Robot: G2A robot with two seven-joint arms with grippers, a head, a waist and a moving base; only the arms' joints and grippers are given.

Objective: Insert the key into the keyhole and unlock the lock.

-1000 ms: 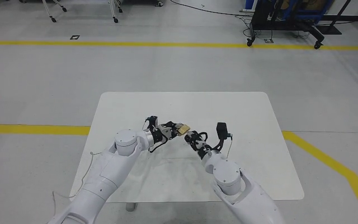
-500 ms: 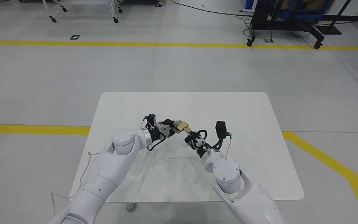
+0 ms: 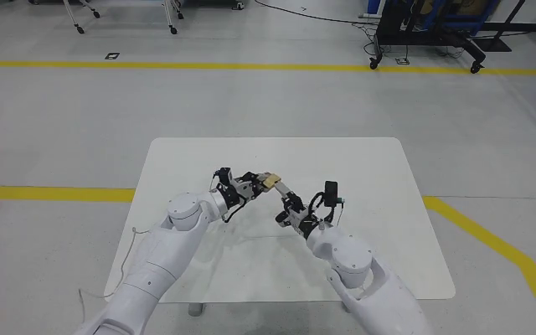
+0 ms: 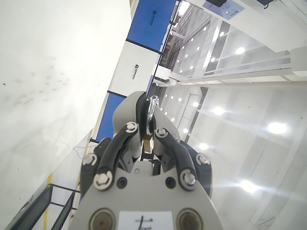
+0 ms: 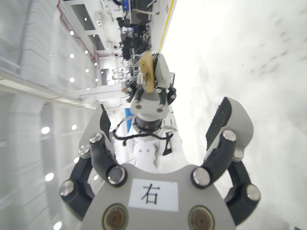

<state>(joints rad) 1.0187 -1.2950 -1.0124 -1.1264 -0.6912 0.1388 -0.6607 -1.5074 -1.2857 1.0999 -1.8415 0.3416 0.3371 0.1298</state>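
Grips one gold metal padlock (image 5: 147,63) tight in the left tool (image 3: 255,182), over the one white flat surface (image 3: 377,167). Shows one small silver key (image 5: 144,78) stuck in the padlock's end. Holds the right tool (image 5: 163,117) wide and empty, near the padlock. Makes two tools in all.

Brass-yellow lock (image 5: 146,72), silver shackle (image 4: 152,110), white table (image 3: 368,163), yellow floor stripes (image 3: 251,65), pale grey fingers (image 5: 237,120), black pads (image 5: 216,123)
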